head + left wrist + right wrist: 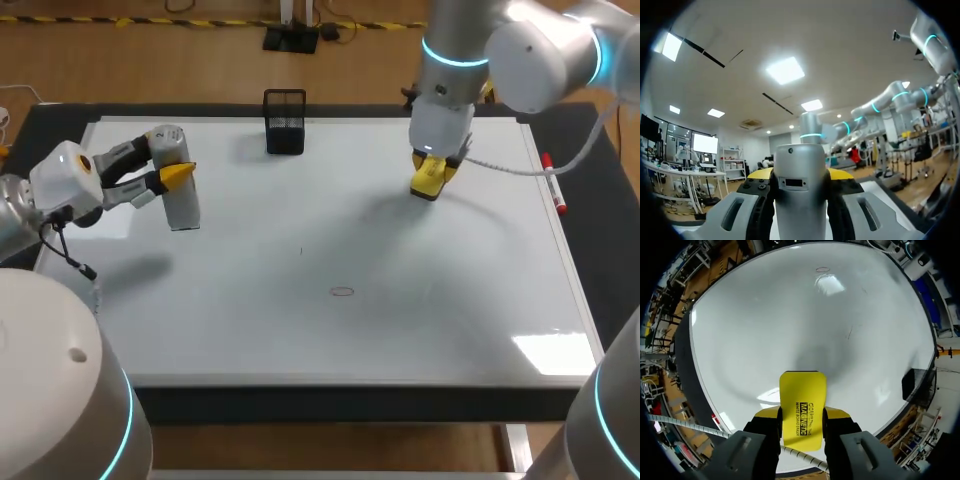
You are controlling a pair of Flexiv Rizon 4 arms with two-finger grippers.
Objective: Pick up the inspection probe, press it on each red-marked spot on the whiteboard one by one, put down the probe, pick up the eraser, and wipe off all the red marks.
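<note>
With the right pincer [802, 415] clamped on the yellow eraser [802, 400] over the whiteboard [755, 325], it should probably press flat and sweep through the faint oval mark [822, 269] well ahead, while the left pincer [800, 175] grips the probe [800, 160] clear.

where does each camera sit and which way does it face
Head view: above and behind the robot, looking down on the whiteboard; shows the left gripper holding the probe, the right gripper the eraser.
Left wrist view: on that wrist, facing out at the room and ceiling; its gripper and the probe show.
Right wrist view: on that wrist, facing down at the whiteboard; its gripper and the eraser show.
Shared: head and right wrist views both show the black holder and oval mark.
</note>
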